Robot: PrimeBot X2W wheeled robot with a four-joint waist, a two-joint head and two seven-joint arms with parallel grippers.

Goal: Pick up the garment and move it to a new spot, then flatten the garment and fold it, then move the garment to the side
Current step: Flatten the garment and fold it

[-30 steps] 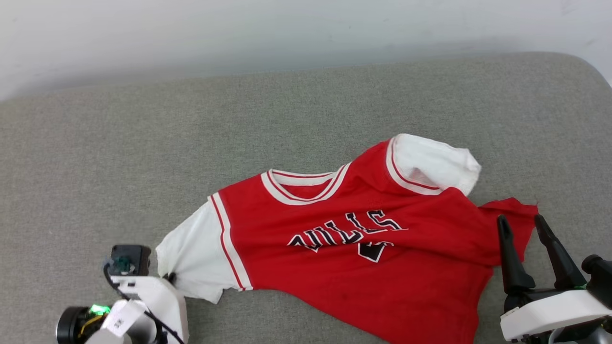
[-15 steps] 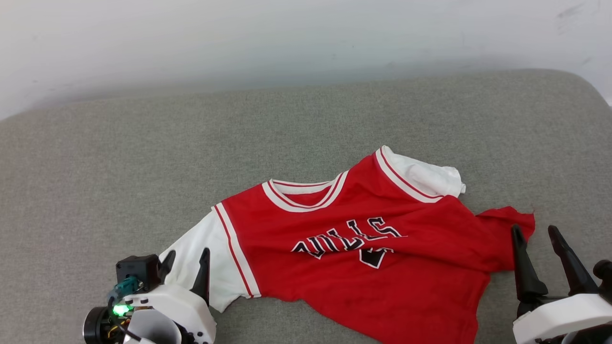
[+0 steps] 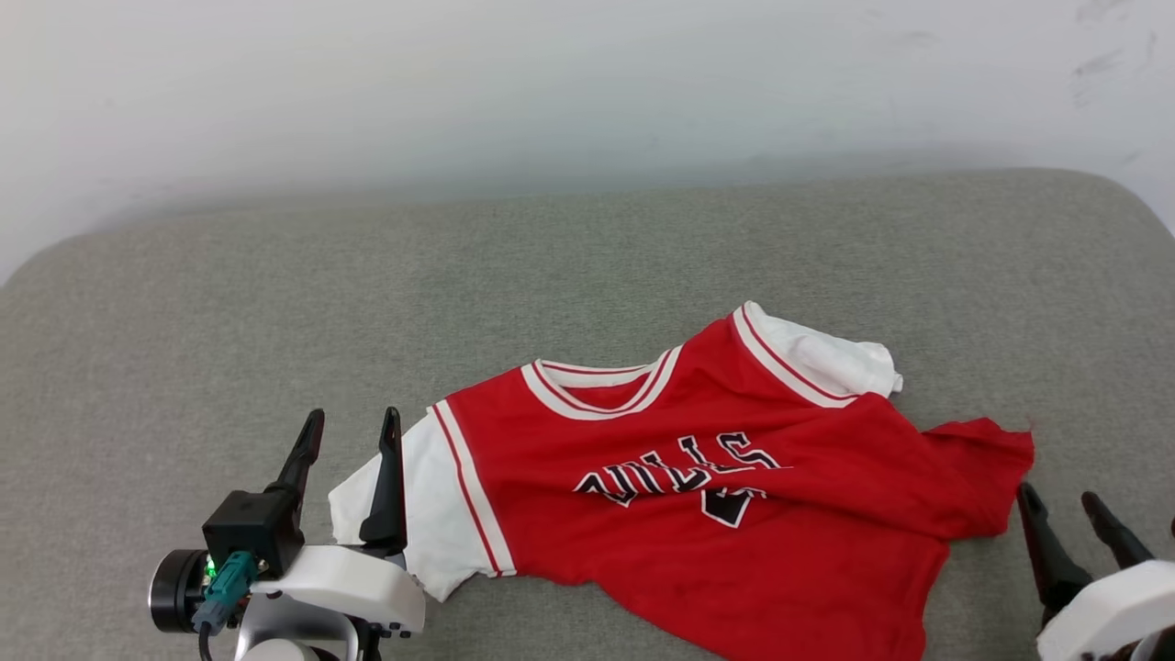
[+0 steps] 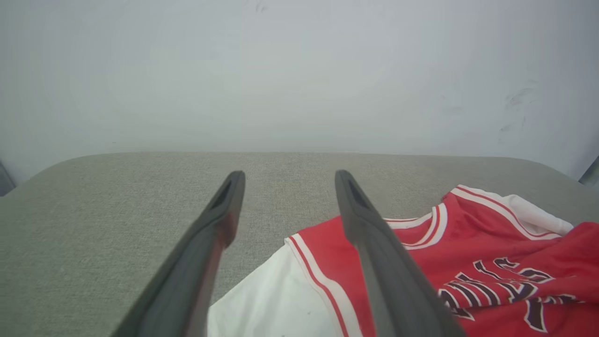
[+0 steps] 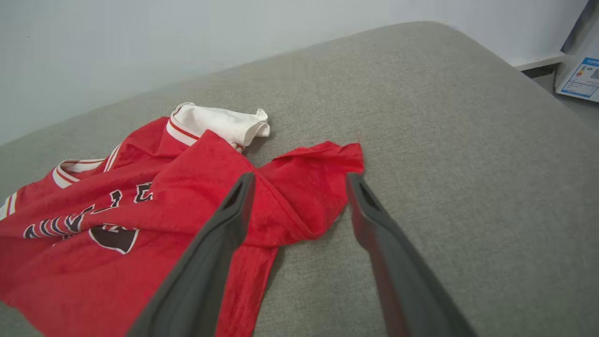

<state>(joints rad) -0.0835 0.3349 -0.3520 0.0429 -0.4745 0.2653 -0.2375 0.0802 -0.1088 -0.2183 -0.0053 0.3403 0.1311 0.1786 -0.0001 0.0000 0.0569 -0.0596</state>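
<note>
The garment [image 3: 734, 514] is laid crumpled on the grey tabletop [image 3: 184, 321]. The left end effector [image 3: 354, 418] is spread apart by the white sleeve. The right end effector [image 3: 1058, 494] is spread apart by the red corner.

Open grey cushion [image 3: 275, 303] lies left of and behind the garment [image 3: 716, 551]; the wall [image 3: 551, 92] bounds its far edge.

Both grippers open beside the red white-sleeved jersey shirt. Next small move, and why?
Probably lower the right gripper onto the bunched hem corner and pinch it: the jersey shirt lies rumpled on the grey cushion, that corner ahead of its open jaws.
</note>
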